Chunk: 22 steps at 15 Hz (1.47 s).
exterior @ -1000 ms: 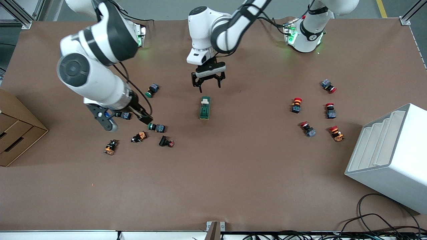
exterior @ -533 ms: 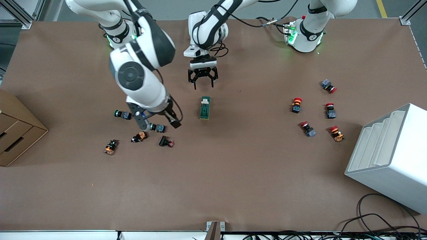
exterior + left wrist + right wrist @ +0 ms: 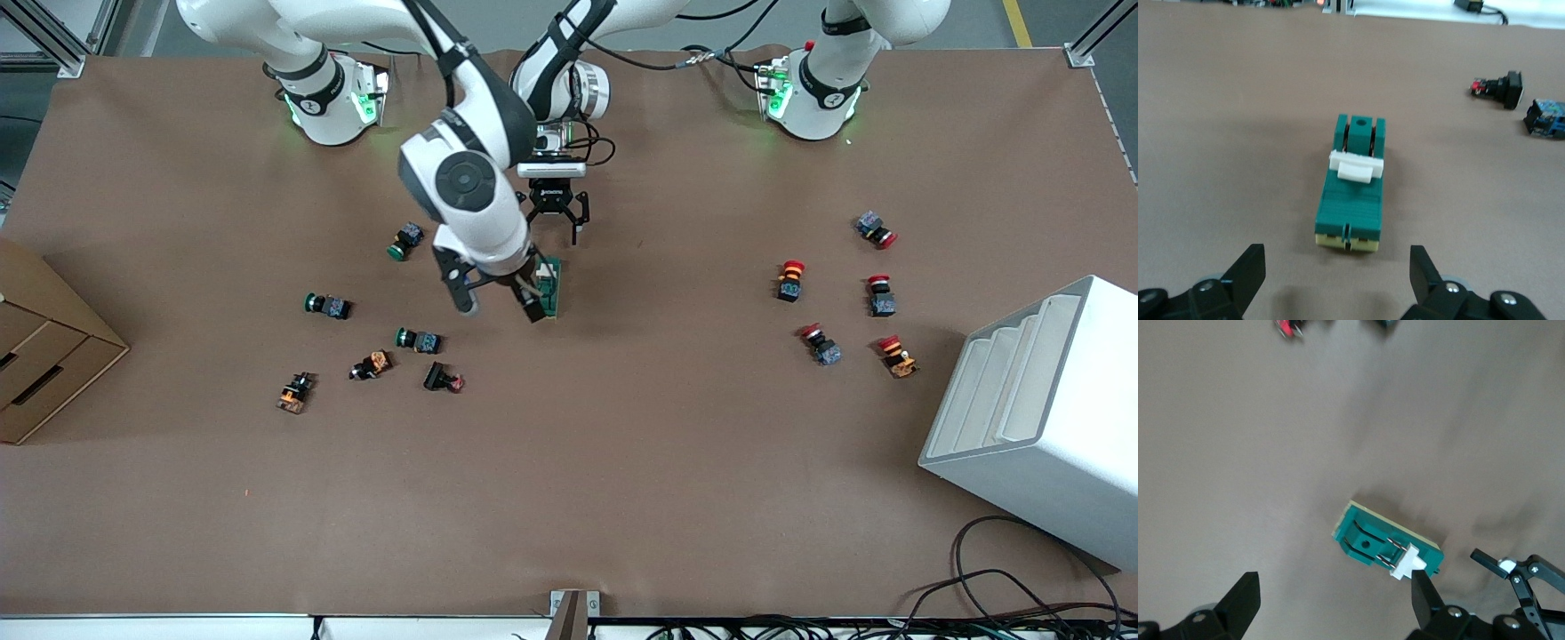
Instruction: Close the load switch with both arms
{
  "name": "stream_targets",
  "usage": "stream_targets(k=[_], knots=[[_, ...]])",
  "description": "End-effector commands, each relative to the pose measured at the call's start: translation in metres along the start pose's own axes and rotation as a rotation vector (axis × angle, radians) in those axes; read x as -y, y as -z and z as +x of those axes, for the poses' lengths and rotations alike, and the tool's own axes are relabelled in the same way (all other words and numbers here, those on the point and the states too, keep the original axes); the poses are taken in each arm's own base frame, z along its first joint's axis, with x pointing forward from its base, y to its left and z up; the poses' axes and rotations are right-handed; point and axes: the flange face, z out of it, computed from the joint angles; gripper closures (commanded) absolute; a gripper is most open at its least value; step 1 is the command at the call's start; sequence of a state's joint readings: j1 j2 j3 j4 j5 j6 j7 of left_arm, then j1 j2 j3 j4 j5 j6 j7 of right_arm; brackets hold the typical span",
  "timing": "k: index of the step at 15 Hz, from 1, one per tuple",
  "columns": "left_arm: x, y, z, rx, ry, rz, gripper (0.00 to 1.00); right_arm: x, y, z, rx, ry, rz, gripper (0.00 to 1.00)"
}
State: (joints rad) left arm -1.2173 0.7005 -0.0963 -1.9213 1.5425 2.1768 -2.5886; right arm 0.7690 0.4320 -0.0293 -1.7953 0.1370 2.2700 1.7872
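Note:
The load switch is a dark-green block with a white lever, lying mid-table. My right gripper is open and hangs high over it, hiding part of it. In the right wrist view the switch lies between the jaws, with its white lever close by one fingertip. My left gripper is open and empty, over the table beside the switch's end toward the robot bases. In the left wrist view the switch lies just ahead of the open jaws, cream end toward them.
Green, orange and black push-buttons lie scattered toward the right arm's end. Red-capped buttons lie toward the left arm's end, near a white bin. A cardboard box sits at the table's edge.
My right arm has swung from over the push-button cluster to over the load switch. My left gripper has shifted a little closer to the switch.

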Motion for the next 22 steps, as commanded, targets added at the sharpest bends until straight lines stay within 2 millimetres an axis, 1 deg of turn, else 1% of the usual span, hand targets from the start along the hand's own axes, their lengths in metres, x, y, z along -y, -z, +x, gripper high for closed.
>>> stream_targets(k=[1,2,3,4,5,7,8,9,13,17,19,22], knots=[[0.004,-0.010,-0.008,-0.116,-0.034,-0.056,0.04,-0.025,-0.021,-0.010,-0.006,0.002,0.016,0.00],[0.011,-0.021,-0.016,-0.172,-0.042,-0.071,0.04,-0.029,-0.029,-0.013,-0.007,0.010,0.015,0.00],[0.013,-0.029,-0.023,-0.210,-0.038,-0.095,0.04,-0.033,-0.042,-0.016,-0.015,0.020,-0.001,0.00],[0.014,-0.034,-0.029,-0.228,-0.032,-0.116,0.04,-0.038,-0.054,-0.028,-0.019,0.041,-0.013,0.00],[0.015,-0.037,-0.031,-0.238,-0.038,-0.116,0.04,-0.041,-0.063,-0.037,-0.020,0.055,-0.009,0.00],[0.020,-0.044,-0.035,-0.279,-0.064,-0.112,0.04,-0.044,-0.083,-0.040,-0.026,0.065,-0.009,0.00],[0.022,-0.048,-0.039,-0.300,-0.080,-0.117,0.04,-0.046,-0.093,-0.046,-0.030,0.079,-0.014,0.00],[0.020,-0.051,-0.038,-0.318,-0.091,-0.120,0.04,-0.046,-0.099,-0.047,-0.030,0.081,-0.011,0.00],[0.015,-0.050,-0.037,-0.324,-0.196,-0.096,0.04,-0.045,-0.109,-0.047,-0.032,0.090,-0.005,0.00],[0.014,-0.050,-0.044,-0.315,-0.188,-0.099,0.04,-0.039,-0.122,-0.053,-0.045,0.112,-0.001,0.00],[0.016,-0.049,-0.052,-0.318,-0.162,-0.103,0.03,-0.036,-0.124,-0.054,-0.048,0.118,0.003,0.00],[0.016,-0.047,-0.056,-0.319,-0.156,-0.109,0.03,-0.034,-0.123,-0.054,-0.054,0.129,0.010,0.00]])
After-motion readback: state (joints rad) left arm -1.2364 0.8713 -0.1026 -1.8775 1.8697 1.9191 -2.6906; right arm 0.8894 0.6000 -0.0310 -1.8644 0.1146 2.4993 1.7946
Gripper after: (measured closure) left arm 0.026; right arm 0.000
